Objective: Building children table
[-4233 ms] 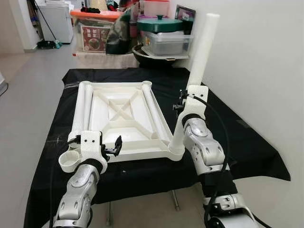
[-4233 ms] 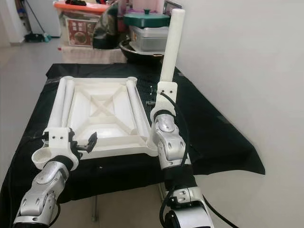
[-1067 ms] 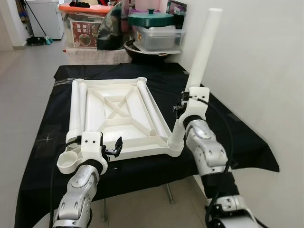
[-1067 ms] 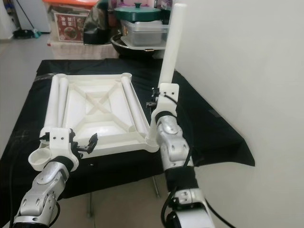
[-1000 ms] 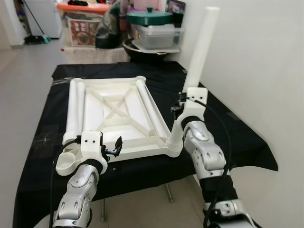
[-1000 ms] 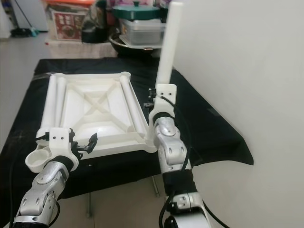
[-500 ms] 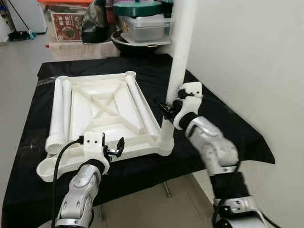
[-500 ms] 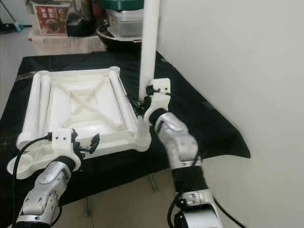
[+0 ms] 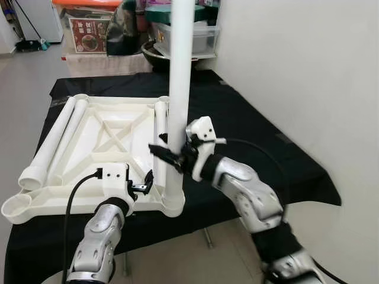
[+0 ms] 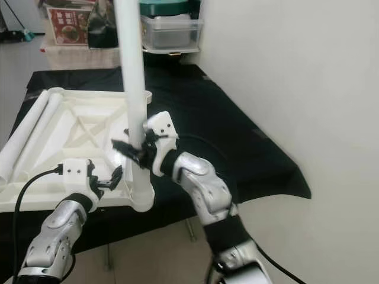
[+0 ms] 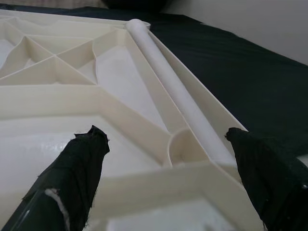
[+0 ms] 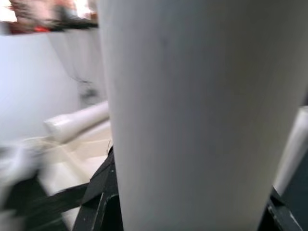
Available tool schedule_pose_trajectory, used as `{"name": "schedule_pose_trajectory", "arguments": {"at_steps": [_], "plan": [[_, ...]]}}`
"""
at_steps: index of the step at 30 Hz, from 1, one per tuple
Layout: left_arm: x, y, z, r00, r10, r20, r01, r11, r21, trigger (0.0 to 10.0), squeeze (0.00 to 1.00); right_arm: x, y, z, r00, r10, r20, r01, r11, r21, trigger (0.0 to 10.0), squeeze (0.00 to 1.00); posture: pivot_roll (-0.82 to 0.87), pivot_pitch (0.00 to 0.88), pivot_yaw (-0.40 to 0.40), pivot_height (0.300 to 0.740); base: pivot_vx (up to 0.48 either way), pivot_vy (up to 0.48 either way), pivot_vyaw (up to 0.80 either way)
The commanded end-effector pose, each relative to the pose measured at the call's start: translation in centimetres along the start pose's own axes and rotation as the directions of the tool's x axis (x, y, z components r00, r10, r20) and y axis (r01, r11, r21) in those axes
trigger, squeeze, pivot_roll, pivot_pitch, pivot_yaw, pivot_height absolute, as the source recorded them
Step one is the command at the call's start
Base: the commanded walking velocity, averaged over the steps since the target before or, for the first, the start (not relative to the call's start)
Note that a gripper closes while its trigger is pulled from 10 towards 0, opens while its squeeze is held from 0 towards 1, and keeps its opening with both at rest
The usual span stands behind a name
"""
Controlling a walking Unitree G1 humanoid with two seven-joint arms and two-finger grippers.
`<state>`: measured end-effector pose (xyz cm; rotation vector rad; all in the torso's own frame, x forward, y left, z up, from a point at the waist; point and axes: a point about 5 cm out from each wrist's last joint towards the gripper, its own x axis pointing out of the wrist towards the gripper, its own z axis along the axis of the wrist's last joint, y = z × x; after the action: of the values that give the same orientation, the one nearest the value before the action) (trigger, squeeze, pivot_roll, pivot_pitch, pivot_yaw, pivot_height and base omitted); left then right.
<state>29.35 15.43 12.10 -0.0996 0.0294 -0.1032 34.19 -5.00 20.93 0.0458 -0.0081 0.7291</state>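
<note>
Your right gripper (image 9: 169,155) has its black fingers clamped round the white table leg (image 9: 179,77), low on the tube, and that leg stands upright in the near right corner socket (image 9: 173,203) of the white tabletop (image 9: 112,142). Up close in the right wrist view the leg (image 12: 192,115) runs between the two fingers (image 12: 98,202), one on each side of it. The tabletop lies upside down on the black cloth (image 9: 254,142) covering the work surface, its crossed ribs facing up.

Your left gripper (image 9: 137,184) sits at the near edge of the tabletop, just beside the standing leg, with its fingers (image 11: 79,166) spread wide and nothing between them; the wrist view looks straight along the rim.

Two more legs (image 9: 56,148) lie side by side along the left side of the tabletop, and another leg (image 9: 159,127) lies along the right side, behind the upright one. You've got the empty near left corner socket (image 9: 16,208) open at the front. Storage boxes and pots (image 9: 118,26) are stacked beyond the far end, with a white wall (image 9: 308,71) on the right.
</note>
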Motion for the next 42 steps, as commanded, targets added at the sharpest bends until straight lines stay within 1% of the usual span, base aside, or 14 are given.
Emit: {"name": "schedule_pose_trajectory", "arguments": {"at_steps": [1, 2, 6, 11, 12, 16, 17, 22, 23, 27, 35, 37, 38, 42], "plan": [[-0.1, 0.1, -0.1, 1.0, 0.007, -0.001, -0.007, 1.0, 0.008, 10.0, 0.0, -1.2, -3.4, -2.6, 0.958, -0.257, -0.13, 0.262, 0.965, 0.025, 0.0, 0.0, 0.09, 0.0, -0.096, 0.74, 0.0, 0.0, 0.0], [-0.1, 0.1, -0.1, 1.0, 0.007, -0.001, -0.007, 1.0, 0.008, 10.0, 0.0, -1.2, -3.4, -2.6, 0.958, -0.257, -0.13, 0.262, 0.965, 0.025, 0.0, 0.0, 0.09, 0.0, -0.096, 0.74, 0.0, 0.0, 0.0], [-0.1, 0.0, -0.2, 1.0, 0.001, -0.005, -0.001, 1.0, 0.006, 10.0, 0.0, -4.0, -7.5, -3.8, 0.732, -0.657, -0.179, 0.666, 0.746, -0.015, 0.0, 0.0, 0.08, 0.0, -0.091, 0.74, 0.0, 0.0, 0.0], [-0.1, 0.0, -0.2, 1.0, 0.0, -0.007, 0.0, 1.0, 0.006, 10.0, 0.0, -4.5, -6.8, -3.2, 0.69, -0.711, -0.14, 0.712, 0.701, -0.052, 0.0, 0.0, 0.08, 0.0, -0.087, 0.74, 0.0, 0.0, 0.0], [-0.1, 0.1, -0.2, 1.0, 0.0, -0.008, 0.0, 1.0, 0.006, 10.0, 0.0, -4.2, -6.2, -3.1, 0.692, -0.708, -0.143, 0.708, 0.704, -0.061, 10.0, 0.0, 0.08, 0.0, -0.085, 0.74, 0.0, 0.0, 0.0], [0.0, 0.1, -0.2, 1.0, -0.003, -0.009, 0.003, 1.0, 0.006, 10.0, 0.0, -3.2, -4.3, -2.0, 0.751, -0.656, -0.078, 0.656, 0.754, -0.026, 10.0, 0.03, 0.08, 0.0, -0.083, 0.74, 0.0, 0.0, 0.0], [0.0, 0.0, -0.2, 1.0, -0.003, -0.009, 0.003, 1.0, 0.007, 10.0, 0.0, -2.9, -4.1, -1.5, 0.776, -0.628, -0.051, 0.629, 0.778, -0.011, 10.0, 1.0, 0.08, 0.0, -0.087, 0.74, 0.0, 0.0, 0.0], [0.0, 0.1, -0.2, 1.0, -0.001, -0.007, 0.001, 1.0, 0.006, 10.0, 0.0, -2.5, -4.2, -0.6, 0.809, -0.588, -0.013, 0.588, 0.809, 0.01, 10.0, 1.0, 0.08, 0.0, -0.089, 0.74, 0.0, 0.0, 0.0], [0.0, 0.2, -0.1, 1.0, 0.001, -0.006, -0.001, 1.0, 0.006, 10.0, 0.0, -2.2, -4.5, 0.4, 0.847, -0.531, 0.019, 0.53, 0.847, 0.035, 10.0, 0.0, 0.08, 0.0, -0.09, 0.74, 0.0, 0.0, 0.0], [0.0, 0.2, -0.1, 1.0, 0.0, -0.005, 0.0, 1.0, 0.004, 10.0, 0.0, -2.2, -4.3, 3.5, 0.975, -0.174, 0.139, 0.17, 0.985, 0.039, 10.0, 0.0, 0.07, 0.0, -0.086, 0.74, 0.0, 0.0, 0.0], [0.0, 0.0, -0.2, 1.0, -0.005, -0.005, 0.005, 1.0, 0.005, 10.0, 0.0, -3.0, -2.2, 1.5, 0.977, 0.213, 0.019, -0.21, 0.973, -0.1, 9.8, 0.0, 0.07, 0.0, -0.086, 0.74, 0.0, 0.0, 0.0], [0.1, 0.1, -0.1, 1.0, -0.002, -0.003, 0.002, 1.0, 0.006, 10.0, 0.0, -2.3, -2.0, 0.4, 0.979, 0.204, -0.017, -0.205, 0.975, -0.082, 6.6, 0.0, 0.09, 0.0, -0.097, 0.74, 0.0, 0.0, 0.0], [0.1, 0.1, 0.0, 1.0, 0.0, -0.002, 0.0, 1.0, 0.007, 10.0, 0.0, -1.9, -2.0, -0.3, 0.983, 0.178, -0.038, -0.18, 0.98, -0.081, 2.0, 0.0, 0.1, 0.0, -0.1, 0.74, 0.0, 0.0, 0.0], [0.1, 0.1, 0.0, 1.0, 0.001, -0.001, -0.001, 1.0, 0.008, 10.0, 0.0, -1.5, -2.1, -0.7, 0.986, 0.157, -0.05, -0.161, 0.985, -0.068, 0.0, 0.0, 0.1, 0.0, -0.101, 0.74, 0.0, 0.0, 0.0]]}}
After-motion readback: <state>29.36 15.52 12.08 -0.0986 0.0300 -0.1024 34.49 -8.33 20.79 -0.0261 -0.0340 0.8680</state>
